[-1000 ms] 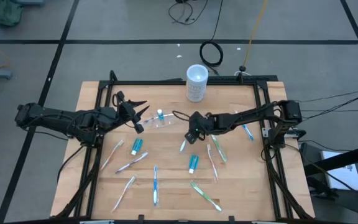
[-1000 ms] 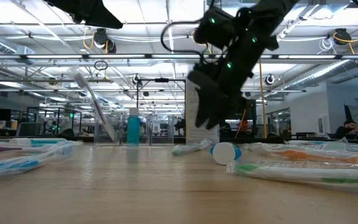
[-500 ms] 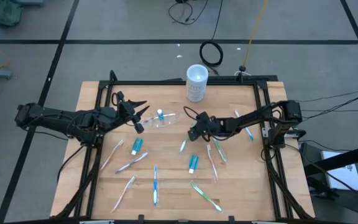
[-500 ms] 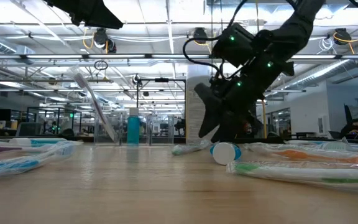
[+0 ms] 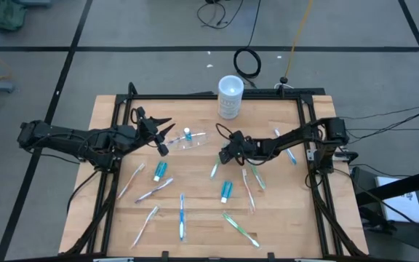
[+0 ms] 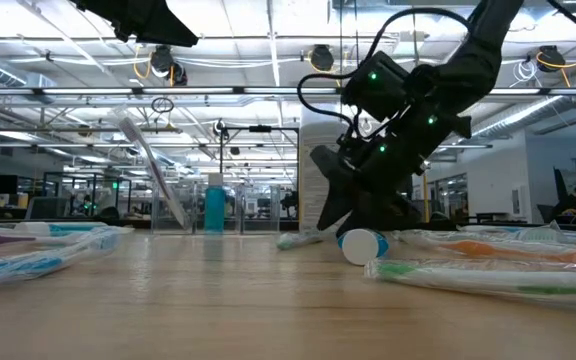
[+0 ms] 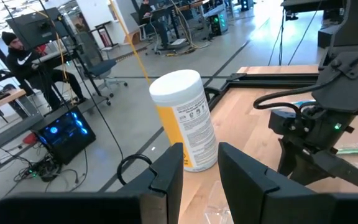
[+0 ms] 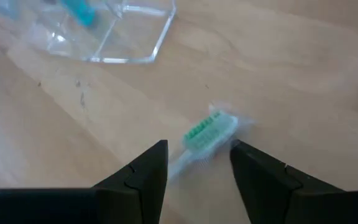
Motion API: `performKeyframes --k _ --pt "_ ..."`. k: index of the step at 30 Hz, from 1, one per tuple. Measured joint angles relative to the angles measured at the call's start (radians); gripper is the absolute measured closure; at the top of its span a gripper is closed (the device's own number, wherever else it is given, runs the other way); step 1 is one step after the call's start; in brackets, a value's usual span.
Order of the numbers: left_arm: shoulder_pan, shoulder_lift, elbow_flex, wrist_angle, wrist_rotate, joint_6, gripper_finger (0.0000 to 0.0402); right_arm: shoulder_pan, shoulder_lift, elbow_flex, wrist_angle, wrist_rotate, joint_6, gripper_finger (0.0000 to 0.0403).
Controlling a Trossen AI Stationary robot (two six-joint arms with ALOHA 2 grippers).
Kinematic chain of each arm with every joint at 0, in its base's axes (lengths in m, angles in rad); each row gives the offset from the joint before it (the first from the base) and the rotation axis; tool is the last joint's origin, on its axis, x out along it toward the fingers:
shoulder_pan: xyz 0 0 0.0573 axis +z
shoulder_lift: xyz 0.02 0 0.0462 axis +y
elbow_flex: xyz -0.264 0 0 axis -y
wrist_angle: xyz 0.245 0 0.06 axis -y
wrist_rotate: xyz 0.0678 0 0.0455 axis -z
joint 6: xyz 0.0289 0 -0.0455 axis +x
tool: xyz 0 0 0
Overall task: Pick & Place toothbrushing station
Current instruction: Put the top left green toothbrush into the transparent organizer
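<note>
So right gripper [image 8: 197,163], fingers apart, straddling green toothbrush head [image 8: 211,132] beside clear tray [image 8: 107,34]. Next: close, lift, drop in tray. Left gripper [image 5: 164,136] parked half-open.

Far end of clear tray [image 8: 104,37] past right-wrist picture's edge.

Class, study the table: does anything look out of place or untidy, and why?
Yes. Toothbrushes and small toothpaste tubes lie scattered at all angles across the table, none sorted. The clear tray holds only one small white-capped blue tube and a toothbrush. The right gripper, jaws open, sits low over a green-bristled toothbrush.
</note>
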Motion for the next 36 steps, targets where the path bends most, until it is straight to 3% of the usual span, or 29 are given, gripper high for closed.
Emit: performKeyframes --k 17,36 --pt "0.000 0.000 0.000 0.000 0.000 0.000 0.0295 -0.003 0.017 0.000 0.008 0.004 -0.059 0.0393" --pt "0.000 0.000 0.000 0.000 0.000 0.000 0.0295 -0.013 0.003 -0.003 0.117 -0.074 -0.198 0.0403"
